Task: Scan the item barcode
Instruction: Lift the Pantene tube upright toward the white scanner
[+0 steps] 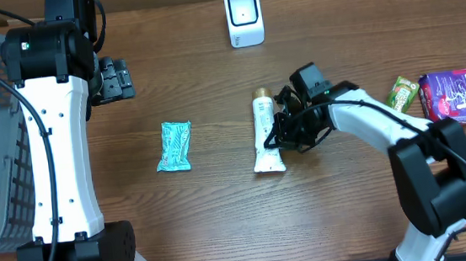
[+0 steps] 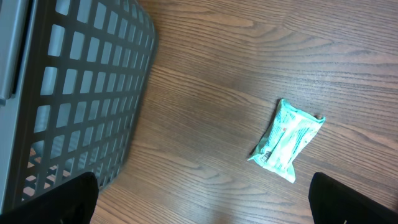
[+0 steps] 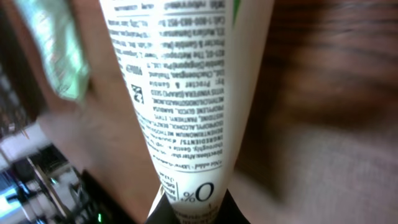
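Right tool (image 1: 288, 131) is down at the centre of the overhead frame, pressed together on the white tube (image 1: 267, 134). That is the item, held just above the wooden surface (image 1: 224, 224) with its gold cap toward the top of the frame and its crimped end toward the bottom. The tool meets it from the right-hand side. In the right wrist view the tube (image 3: 186, 93) fills the middle of the frame with small print running down it, its narrow lower end pinched between the dark fingers (image 3: 163, 213) at the bottom edge. No barcode can be made out on that face.

The white scanner (image 1: 244, 17) stands at top centre, well apart from the tube.

Left tool (image 1: 115, 79) sits high in the upper left, spread wide with nothing between its jaws. The left wrist view shows its fingertips (image 2: 62, 200) in the two bottom corners, with a teal packet (image 2: 287, 140) below them and a grey basket (image 2: 81, 93) filling the left of the frame.

Over at the right edge of the overhead view lie a green snack pack (image 1: 401, 94) and a purple box (image 1: 453, 94), just beside each other.
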You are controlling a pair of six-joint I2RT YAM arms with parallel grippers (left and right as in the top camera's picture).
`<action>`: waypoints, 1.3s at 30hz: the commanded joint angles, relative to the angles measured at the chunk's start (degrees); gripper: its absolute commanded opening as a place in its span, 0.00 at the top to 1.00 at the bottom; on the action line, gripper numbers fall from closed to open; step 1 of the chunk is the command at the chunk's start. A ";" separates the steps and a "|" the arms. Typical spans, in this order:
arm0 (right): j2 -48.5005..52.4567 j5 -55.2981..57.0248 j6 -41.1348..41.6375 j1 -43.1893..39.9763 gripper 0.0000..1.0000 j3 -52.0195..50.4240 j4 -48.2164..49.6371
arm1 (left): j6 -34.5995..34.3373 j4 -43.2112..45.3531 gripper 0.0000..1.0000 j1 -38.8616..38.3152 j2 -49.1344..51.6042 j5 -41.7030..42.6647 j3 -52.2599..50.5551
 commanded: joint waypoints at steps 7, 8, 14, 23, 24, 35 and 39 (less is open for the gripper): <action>-9.94 -3.19 -10.36 -0.11 0.96 17.46 -12.00 | 0.63 0.09 0.00 0.00 -0.85 -0.33 0.85; -10.01 -3.19 -10.73 -0.11 0.96 18.75 -13.49 | 0.63 0.09 0.00 0.00 -0.85 -0.33 0.85; -10.01 -2.78 -11.98 -0.11 0.96 22.29 -16.59 | 0.63 0.09 0.00 0.00 -0.85 -0.33 0.85; -9.97 38.05 -4.61 0.04 0.96 25.90 -14.05 | 0.63 0.09 0.00 0.00 -0.85 -0.33 0.85; -9.97 45.88 -4.50 0.35 0.96 27.41 -13.31 | 0.63 0.09 0.00 0.00 -0.85 -0.33 0.85; -2.69 85.99 -37.75 4.70 0.96 30.32 23.39 | 0.63 0.09 0.00 0.00 -0.85 -0.33 0.85; 4.11 86.73 -61.37 4.83 0.96 30.32 36.50 | 0.63 0.09 0.00 0.00 -0.85 -0.33 0.85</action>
